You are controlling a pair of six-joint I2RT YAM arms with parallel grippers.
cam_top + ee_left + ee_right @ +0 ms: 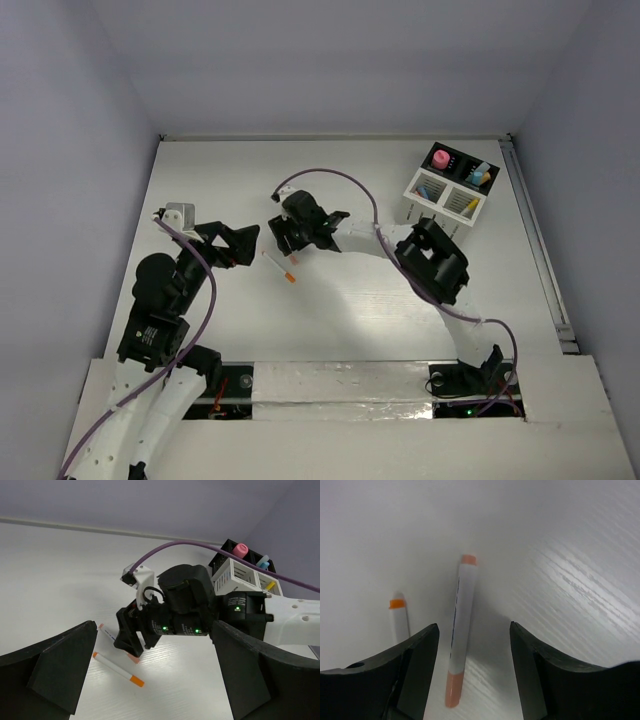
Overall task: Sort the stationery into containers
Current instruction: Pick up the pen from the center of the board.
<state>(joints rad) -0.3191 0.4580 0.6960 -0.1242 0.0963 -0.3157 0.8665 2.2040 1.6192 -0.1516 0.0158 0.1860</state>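
Note:
Two thin white sticks lie mid-table. One with salmon tips (461,630) lies on the table between the open jaws of my right gripper (472,627), nearer the left finger; the gripper (287,240) hovers low over it. The other stick, orange-tipped (280,268), lies just beside it (398,620) and shows in the left wrist view (118,669). My left gripper (236,243) is open and empty, just left of the sticks. The white slatted organizer (441,205) with its black section (462,180) stands at the far right, holding a pink cylinder (440,158) and blue (482,168) and yellow (472,205) pieces.
The right arm (430,260) stretches across the table's middle from its base (470,378), trailing a purple cable (340,175). The left arm (160,300) stands at the near left. A rail (535,250) runs along the right table edge.

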